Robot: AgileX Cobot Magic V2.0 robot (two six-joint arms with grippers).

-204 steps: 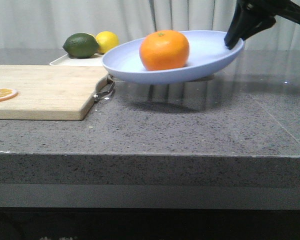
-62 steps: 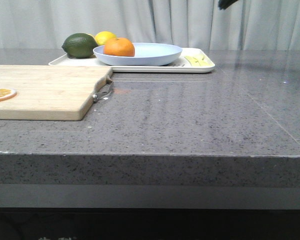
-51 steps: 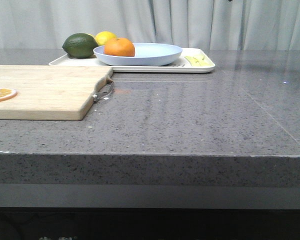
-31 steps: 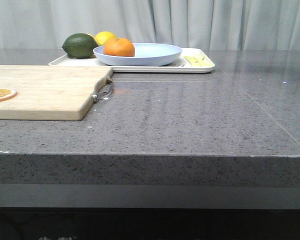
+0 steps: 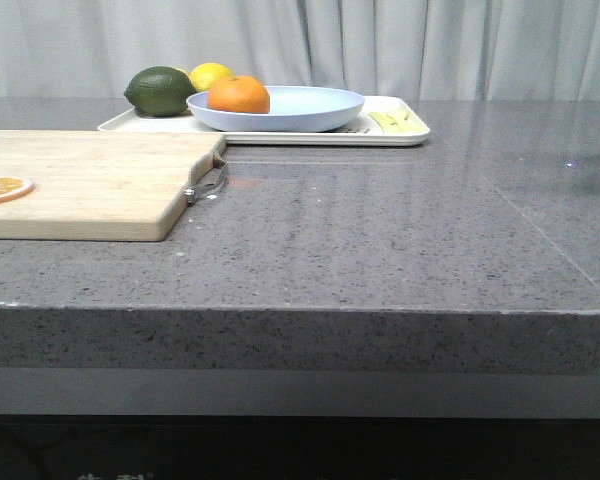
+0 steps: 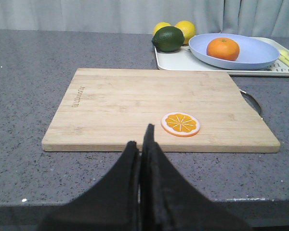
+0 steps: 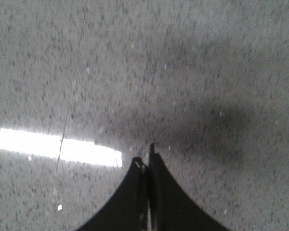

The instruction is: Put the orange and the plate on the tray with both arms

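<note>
- Grey counter (image 5: 380, 250), cutting board (image 5: 80, 180) near left with an orange slice (image 6: 181, 123) on it.
- Tray (image 5: 280, 135) far centre, plate (image 5: 310, 108) resting on it.
- Orange (image 5: 238, 95) sits in the plate's left part.
- Lime (image 5: 160, 90) and lemon (image 5: 210, 75) at the tray's left end.
- Left tool (image 6: 140, 144) clenched, empty, over the counter's near edge.
- Right tool (image 7: 145, 161) clenched, empty, over bare counter.

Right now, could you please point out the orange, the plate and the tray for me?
orange (image 5: 239, 94), front view, middle of the fruit's near side.
plate (image 5: 315, 108), front view, bare inner surface right of the fruit.
tray (image 5: 325, 138), front view, near rim below the plate.
</note>
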